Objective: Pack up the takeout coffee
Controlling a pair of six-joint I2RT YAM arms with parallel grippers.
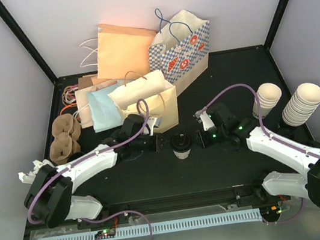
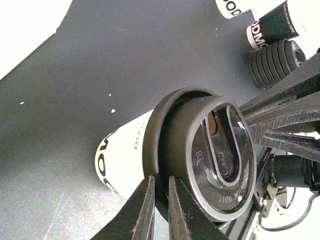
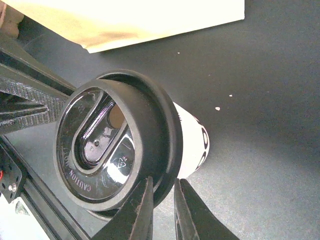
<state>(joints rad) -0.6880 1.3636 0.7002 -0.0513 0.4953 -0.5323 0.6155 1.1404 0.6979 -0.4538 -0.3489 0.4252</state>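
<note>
The takeout coffee (image 1: 180, 145) stands upright on the black table (image 1: 133, 182), just in front of a cream paper bag (image 1: 160, 104). The left gripper (image 2: 161, 200) and the right gripper (image 3: 162, 202) flank it, each with its fingers narrowed onto the rim of the black lid (image 3: 100, 145).

Below the takeout coffee (image 1: 180, 146), bare desk (image 1: 181, 174) is left open; the upper centre is blocked by paper bags (image 1: 151, 100), the right edge by stacked cups (image 1: 302, 103).
</note>
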